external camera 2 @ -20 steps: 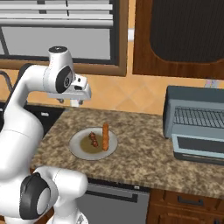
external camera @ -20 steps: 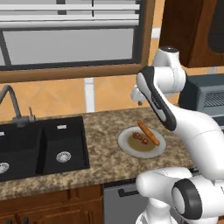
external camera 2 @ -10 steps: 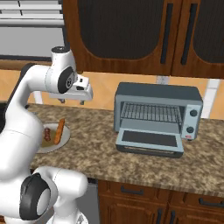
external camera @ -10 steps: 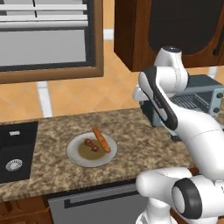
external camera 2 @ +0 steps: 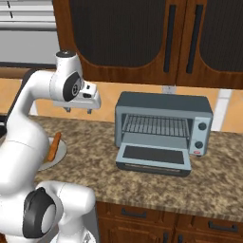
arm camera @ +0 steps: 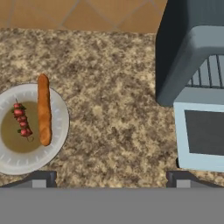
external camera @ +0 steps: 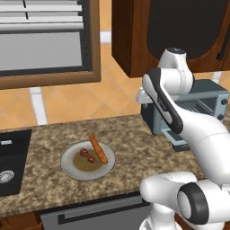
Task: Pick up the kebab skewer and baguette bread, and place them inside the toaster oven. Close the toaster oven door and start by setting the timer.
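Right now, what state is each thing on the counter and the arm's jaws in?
toaster oven door: open, folded down flat
toaster oven: rack bare
baguette bread: lying on plate
kebab skewer: on plate beside baguette
gripper: jaws open, holding nothing, above counter

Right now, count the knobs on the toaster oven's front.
2: upper knob and lower knob, stacked on the toaster oven's right panel beside the rack. Others could be hidden elsewhere.
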